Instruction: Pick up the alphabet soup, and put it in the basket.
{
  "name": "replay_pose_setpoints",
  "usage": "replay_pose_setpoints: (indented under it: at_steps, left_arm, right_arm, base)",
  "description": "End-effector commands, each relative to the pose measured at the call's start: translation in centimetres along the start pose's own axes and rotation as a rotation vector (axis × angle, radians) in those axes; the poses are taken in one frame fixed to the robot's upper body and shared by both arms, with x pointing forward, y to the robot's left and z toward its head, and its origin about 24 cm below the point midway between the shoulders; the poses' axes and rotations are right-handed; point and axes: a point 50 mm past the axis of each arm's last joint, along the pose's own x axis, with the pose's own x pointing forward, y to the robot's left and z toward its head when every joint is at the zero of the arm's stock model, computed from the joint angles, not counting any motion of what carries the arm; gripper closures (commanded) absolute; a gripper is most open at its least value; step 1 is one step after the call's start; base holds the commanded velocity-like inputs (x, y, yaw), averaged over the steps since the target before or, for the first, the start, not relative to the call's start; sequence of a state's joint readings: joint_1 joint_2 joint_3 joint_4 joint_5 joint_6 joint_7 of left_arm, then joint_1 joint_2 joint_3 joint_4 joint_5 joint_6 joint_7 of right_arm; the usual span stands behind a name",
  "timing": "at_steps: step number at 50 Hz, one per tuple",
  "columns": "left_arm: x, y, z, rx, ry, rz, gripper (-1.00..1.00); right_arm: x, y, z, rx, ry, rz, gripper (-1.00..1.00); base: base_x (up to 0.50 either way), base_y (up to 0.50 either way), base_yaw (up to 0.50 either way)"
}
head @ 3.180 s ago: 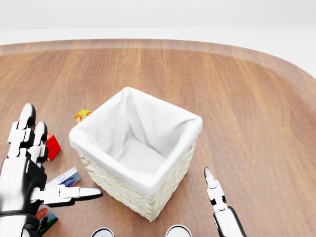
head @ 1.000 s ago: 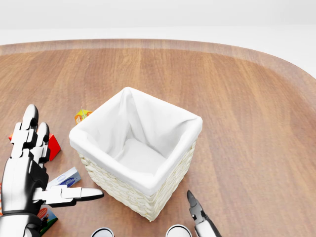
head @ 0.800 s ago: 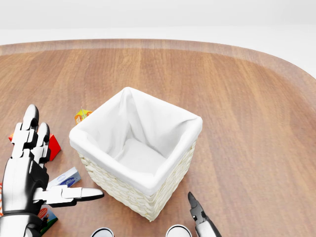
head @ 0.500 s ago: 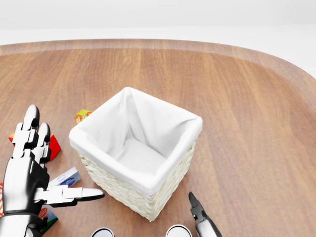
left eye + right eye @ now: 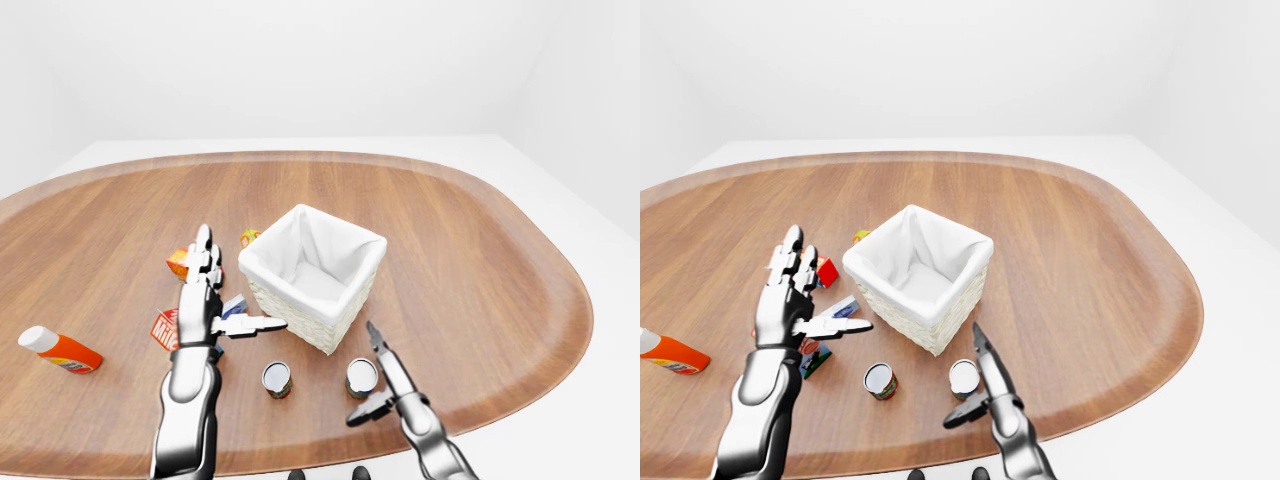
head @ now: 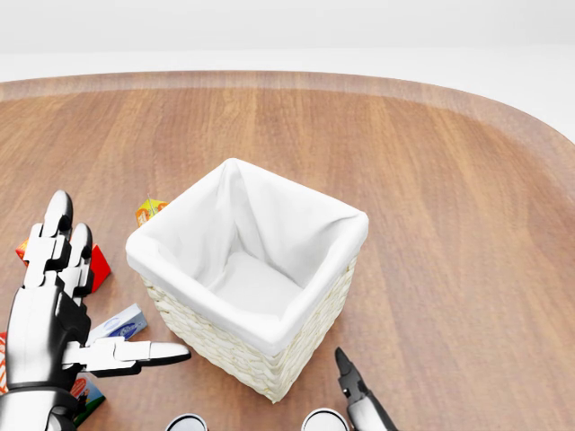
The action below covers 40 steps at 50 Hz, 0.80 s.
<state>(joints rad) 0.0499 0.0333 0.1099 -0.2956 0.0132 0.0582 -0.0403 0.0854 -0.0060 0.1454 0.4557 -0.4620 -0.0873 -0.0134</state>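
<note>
The right hand (image 5: 985, 392) has slid lower and leftward toward a can (image 5: 963, 378) below the basket (image 5: 916, 275), fingers spread, empty; the left hand (image 5: 787, 302) hovers open, holding nothing.

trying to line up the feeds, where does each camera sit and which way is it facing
Left-eye view: on the head, looking down over the oval wooden table; both hands show.
Head view: on the head, closer on the white-lined wicker basket; open left hand, a right fingertip.
Right-eye view: the left-eye's twin; open right hand.
All share the basket.
</note>
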Motion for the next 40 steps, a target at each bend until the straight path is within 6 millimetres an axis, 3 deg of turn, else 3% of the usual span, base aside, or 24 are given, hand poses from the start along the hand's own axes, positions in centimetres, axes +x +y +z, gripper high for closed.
replay_pose_setpoints:
  at_steps: [1,15,18,19,20,21,40]
  left_arm:
    - [0.02,-0.01,-0.05,0.001,0.000,-0.001,-1.00]
    - [-0.01,0.03,-0.07,0.001,0.000,-0.001,-1.00]
    - [-0.07,0.01,0.02,0.002,0.000,-0.001,-1.00]
    - [-0.07,0.00,0.02,0.002,0.000,-0.001,-1.00]
    - [-0.08,0.01,0.03,0.001,0.000,0.000,-1.00]
    - [-0.07,0.01,0.05,0.001,0.000,-0.001,-1.00]
    - [0.03,-0.05,-0.06,0.002,0.000,0.000,-1.00]
  right_arm:
    - [0.23,0.54,-0.17,-0.009,0.014,0.011,-1.00]
    - [0.32,0.89,-0.98,-0.012,0.053,0.034,-1.00]
    - [0.26,0.88,-0.88,-0.010,0.048,0.036,-0.15]
    - [0.26,0.88,-0.88,-0.010,0.047,0.036,-0.15]
    - [0.18,0.88,-0.85,-0.014,0.044,0.035,0.86]
    - [0.16,0.88,-0.80,-0.009,0.042,0.036,1.00]
    - [-0.04,0.54,-0.17,-0.004,0.009,0.028,1.00]
  base:
    - [0.00,0.00,0.00]
    - [0.00,0.00,0.00]
    - [0.00,0.00,0.00]
    - [0.00,0.00,0.00]
    - [0.00,0.00,0.00]
    - [0.00,0.00,0.00]
    - [0.00,0.00,0.00]
